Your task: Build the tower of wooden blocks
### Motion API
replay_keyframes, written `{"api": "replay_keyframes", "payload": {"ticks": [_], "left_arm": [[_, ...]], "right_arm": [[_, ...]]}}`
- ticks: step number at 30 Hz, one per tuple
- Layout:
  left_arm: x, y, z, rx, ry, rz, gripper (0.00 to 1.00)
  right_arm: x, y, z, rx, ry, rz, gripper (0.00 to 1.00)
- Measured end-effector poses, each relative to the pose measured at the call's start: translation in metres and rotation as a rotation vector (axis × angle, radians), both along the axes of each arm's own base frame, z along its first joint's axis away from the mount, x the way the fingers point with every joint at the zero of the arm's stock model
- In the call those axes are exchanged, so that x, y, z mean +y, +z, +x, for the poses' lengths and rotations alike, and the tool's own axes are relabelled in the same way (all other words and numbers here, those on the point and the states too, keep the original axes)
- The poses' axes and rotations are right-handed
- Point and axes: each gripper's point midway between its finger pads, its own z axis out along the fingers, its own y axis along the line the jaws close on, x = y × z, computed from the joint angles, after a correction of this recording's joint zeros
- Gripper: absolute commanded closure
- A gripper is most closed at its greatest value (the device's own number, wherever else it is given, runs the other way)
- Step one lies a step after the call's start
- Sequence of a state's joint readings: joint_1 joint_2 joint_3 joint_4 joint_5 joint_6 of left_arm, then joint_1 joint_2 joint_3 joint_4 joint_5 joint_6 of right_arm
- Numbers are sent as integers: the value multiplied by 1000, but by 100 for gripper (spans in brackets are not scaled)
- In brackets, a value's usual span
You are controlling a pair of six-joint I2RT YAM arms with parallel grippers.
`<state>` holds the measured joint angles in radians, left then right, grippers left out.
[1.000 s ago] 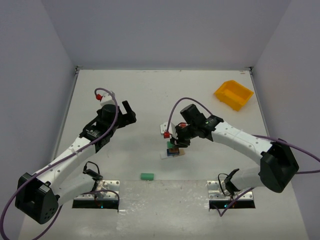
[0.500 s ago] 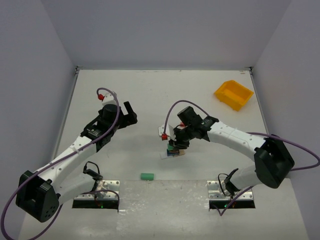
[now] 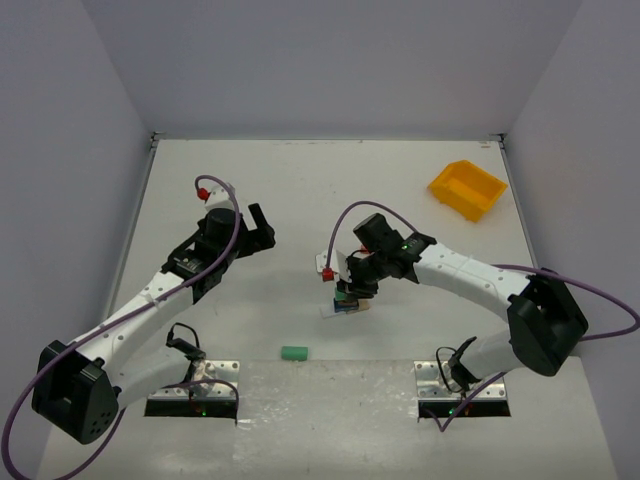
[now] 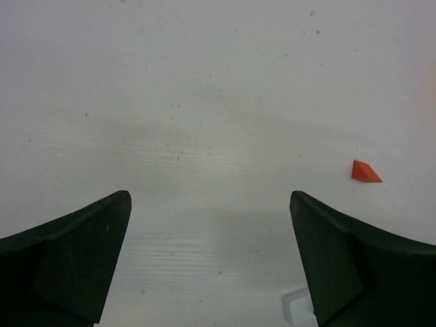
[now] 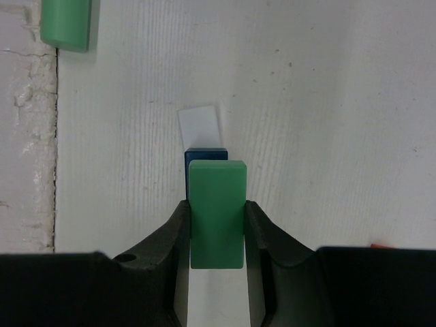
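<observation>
My right gripper is shut on a green block and holds it directly over a blue block that stands on the pale flat plank. In the top view the plank lies at the table's middle, under the gripper. I cannot tell whether the green block touches the blue one. A second green block lies loose nearer the front, and also shows in the right wrist view. A small red wedge lies on the table in the left wrist view. My left gripper is open and empty, well left of the stack.
A yellow plastic bin stands at the back right. A small white piece shows at the bottom edge of the left wrist view. White walls close the table on three sides.
My right gripper has shifted slightly down with the green block, settling over the stack. The left arm has barely moved.
</observation>
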<state>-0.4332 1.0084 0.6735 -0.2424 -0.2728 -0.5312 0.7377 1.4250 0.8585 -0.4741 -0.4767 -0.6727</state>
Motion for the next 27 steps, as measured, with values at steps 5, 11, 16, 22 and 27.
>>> {"api": "replay_keyframes", "payload": {"ticks": [5,11,16,22,27], "left_arm": [[0,0,0,0,-2,0,0],[-1,-1,0,2,-4,-1,0],[-1,-2,0,7,-4,1,0],[-1,-2,1,5,-4,1,0],[-1,-5,1,13,-4,5,0]], "right_arm": [[0,0,-2,3,4,-1,79],[0,0,-3,7,6,-2,77],[0,0,-3,8,5,-2,76],[0,0,-3,11,1,-2,73],[0,0,-3,12,1,-2,70]]}}
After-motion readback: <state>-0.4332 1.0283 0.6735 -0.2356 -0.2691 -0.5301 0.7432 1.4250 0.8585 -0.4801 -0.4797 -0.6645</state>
